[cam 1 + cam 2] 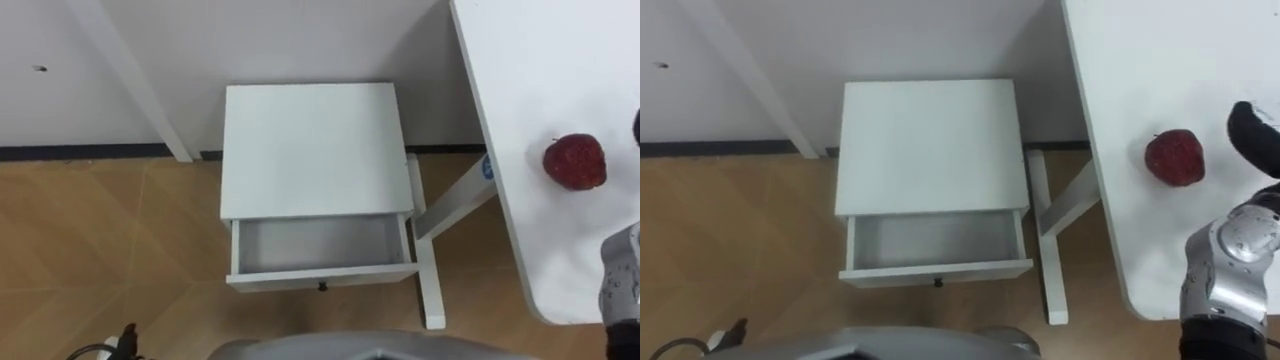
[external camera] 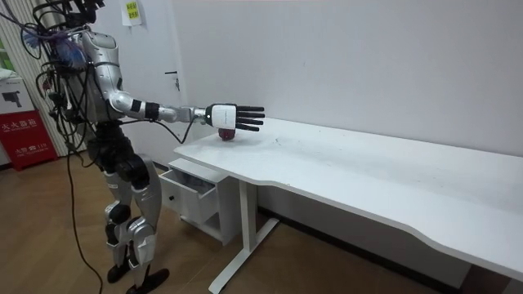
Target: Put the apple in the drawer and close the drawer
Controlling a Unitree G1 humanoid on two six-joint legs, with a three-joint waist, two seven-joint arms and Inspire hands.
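A red apple [image 1: 1174,157] sits on the white counter [image 1: 560,60] near its end. The right robot hand [image 2: 235,117] is held out level just beside and above it, fingers straight and spread, grasping nothing. On the wooden floor [image 1: 80,250] beside the counter, a small white bedside cabinet [image 1: 310,150] stands with its drawer [image 1: 320,245] pulled open, bare grey bottom showing.
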